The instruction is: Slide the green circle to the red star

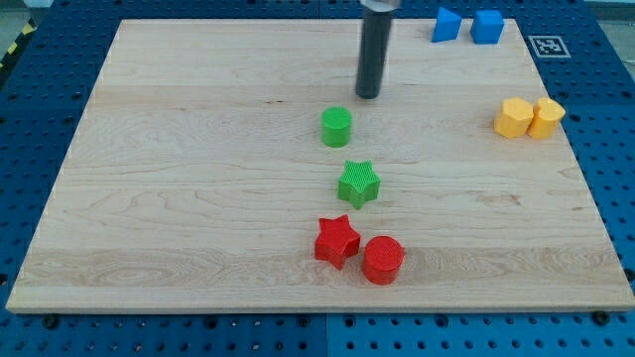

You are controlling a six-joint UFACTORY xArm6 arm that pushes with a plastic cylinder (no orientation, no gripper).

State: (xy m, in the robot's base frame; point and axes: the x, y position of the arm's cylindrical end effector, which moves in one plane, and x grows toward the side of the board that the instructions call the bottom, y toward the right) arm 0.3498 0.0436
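The green circle (336, 126) stands near the middle of the wooden board (179, 198). The red star (336, 240) lies toward the view's bottom, well below the circle, with the green star (358, 183) between the two. My tip (368, 96) is just above and to the right of the green circle, a small gap apart from it. The rod comes down from the view's top.
A red circle (383, 260) touches the red star on its right. Two blue blocks (446, 25) (487, 27) sit at the top right. Two yellow blocks (513, 117) (546, 117) sit side by side at the right edge.
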